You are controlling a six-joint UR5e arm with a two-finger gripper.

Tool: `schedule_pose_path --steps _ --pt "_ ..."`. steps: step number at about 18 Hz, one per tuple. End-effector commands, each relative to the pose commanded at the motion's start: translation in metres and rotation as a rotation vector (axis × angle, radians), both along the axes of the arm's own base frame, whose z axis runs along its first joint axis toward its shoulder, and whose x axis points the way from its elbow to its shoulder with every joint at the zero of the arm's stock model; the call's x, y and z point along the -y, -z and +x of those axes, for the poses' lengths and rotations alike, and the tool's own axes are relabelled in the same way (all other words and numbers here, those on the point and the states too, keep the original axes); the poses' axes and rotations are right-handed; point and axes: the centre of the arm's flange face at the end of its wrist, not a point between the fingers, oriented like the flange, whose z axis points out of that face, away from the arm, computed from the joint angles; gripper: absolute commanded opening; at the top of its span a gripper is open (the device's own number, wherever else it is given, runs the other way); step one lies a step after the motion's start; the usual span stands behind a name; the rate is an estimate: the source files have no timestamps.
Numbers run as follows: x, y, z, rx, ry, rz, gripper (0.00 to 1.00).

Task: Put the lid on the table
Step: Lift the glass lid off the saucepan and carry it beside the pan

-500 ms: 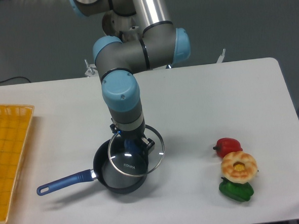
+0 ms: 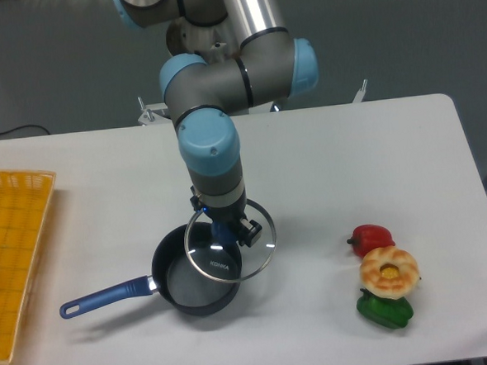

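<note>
One glass lid [image 2: 231, 240] hangs tilted at frame centre, above the right rim of the saucepan [image 2: 191, 278], clamped by its blue knob in the gripper [image 2: 224, 231]. Right of it, on the white table [image 2: 374, 158], lie peppers and a bagel [image 2: 389, 271]; a yellow tray [image 2: 12, 254] sits far left.

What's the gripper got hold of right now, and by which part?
The gripper holds the lid by its blue centre knob, lifted and tilted above the saucepan, partly past its right rim.
</note>
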Motion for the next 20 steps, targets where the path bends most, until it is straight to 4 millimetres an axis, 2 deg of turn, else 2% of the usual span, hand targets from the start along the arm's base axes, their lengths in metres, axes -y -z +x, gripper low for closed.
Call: schedule_pose_path --steps 3,8,14,20 --pt "0.011 0.007 -0.010 0.009 0.011 -0.011 0.63" --pt "0.047 0.017 -0.029 0.012 0.052 -0.051 0.63" --pt "0.086 0.019 -0.065 0.025 0.074 -0.052 0.63" --pt "0.110 0.024 -0.093 -0.020 0.081 -0.004 0.63"
